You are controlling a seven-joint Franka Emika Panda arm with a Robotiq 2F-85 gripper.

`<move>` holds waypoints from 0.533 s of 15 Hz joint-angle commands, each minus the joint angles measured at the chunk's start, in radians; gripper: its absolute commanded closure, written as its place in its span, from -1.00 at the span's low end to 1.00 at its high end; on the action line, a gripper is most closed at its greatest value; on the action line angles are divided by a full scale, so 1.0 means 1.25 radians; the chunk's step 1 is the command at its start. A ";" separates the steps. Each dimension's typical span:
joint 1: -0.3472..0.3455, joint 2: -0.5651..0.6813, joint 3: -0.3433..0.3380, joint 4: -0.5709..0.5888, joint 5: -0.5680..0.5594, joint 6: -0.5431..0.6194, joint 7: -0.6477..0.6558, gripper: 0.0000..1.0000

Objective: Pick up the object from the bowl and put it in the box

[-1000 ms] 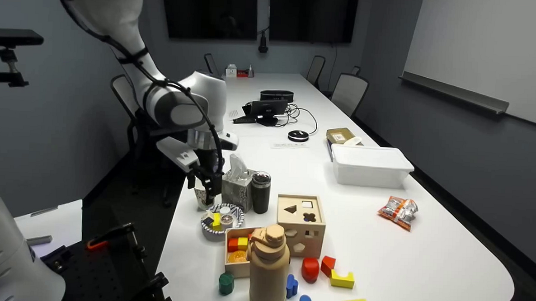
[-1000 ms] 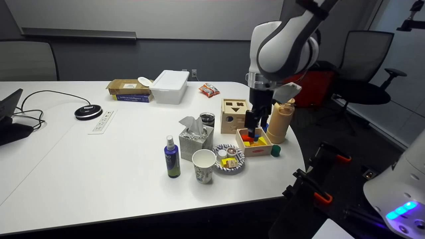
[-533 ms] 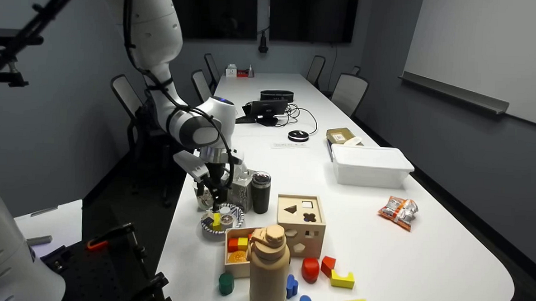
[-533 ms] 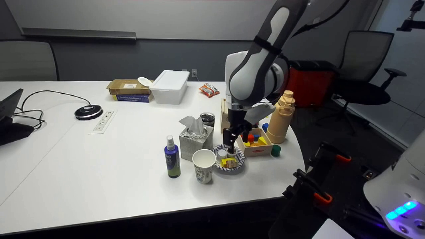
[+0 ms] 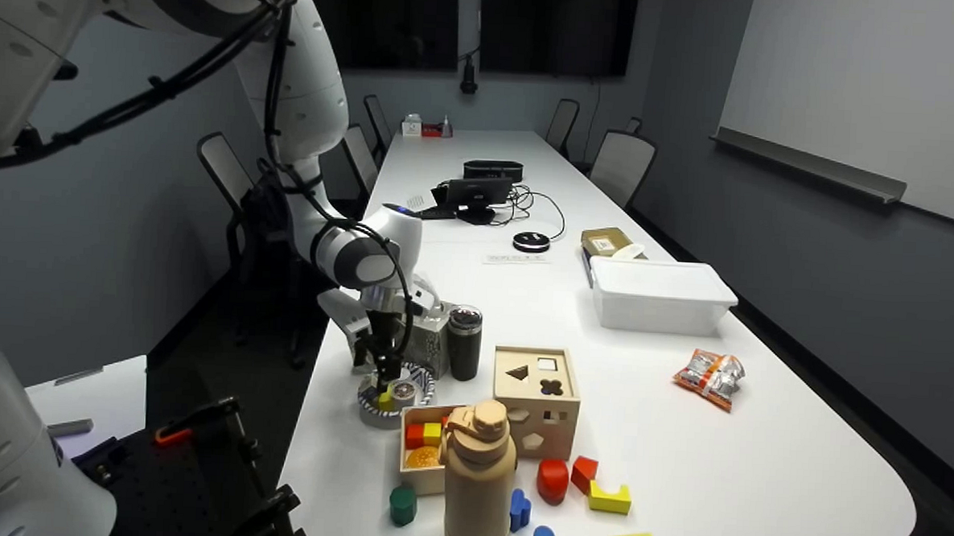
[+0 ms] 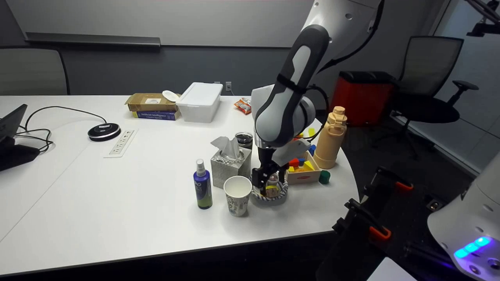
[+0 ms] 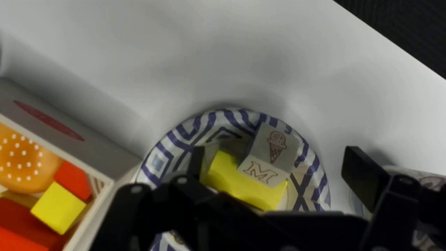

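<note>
The round bowl with a blue-and-white pattern [image 7: 223,118] shows in all views, also in both exterior views [image 6: 273,198] [image 5: 425,388]. In it a wooden cube with a printed M and ice-cream cone [image 7: 270,146] leans on a yellow block [image 7: 240,177]. Small round pods [image 5: 405,390] lie beside them. My gripper [image 7: 278,167] is open and empty, low over the bowl. One finger is inside the rim by the yellow block; the other is outside, near the paper cup. An open wooden box [image 6: 302,178] and a white lidded plastic box [image 5: 661,300] are in view.
A paper cup [image 6: 237,197] stands close beside the bowl. A tissue box [image 6: 230,168], spray bottle [image 6: 202,187] and dark tumbler [image 5: 464,344] stand behind. A shape-sorter cube [image 5: 535,403], tan flask [image 5: 478,485] and loose blocks lie near the wooden box.
My gripper has moved from near the wooden box to over the bowl and lowered. The paper cup has shifted slightly. The things in the bowl stay in place.
</note>
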 commanded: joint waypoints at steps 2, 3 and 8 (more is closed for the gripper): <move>0.036 0.020 -0.026 0.021 -0.025 -0.014 0.055 -0.32; 0.041 0.022 -0.029 0.021 -0.027 -0.015 0.059 -0.17; 0.056 0.022 -0.043 0.010 -0.042 -0.007 0.075 0.63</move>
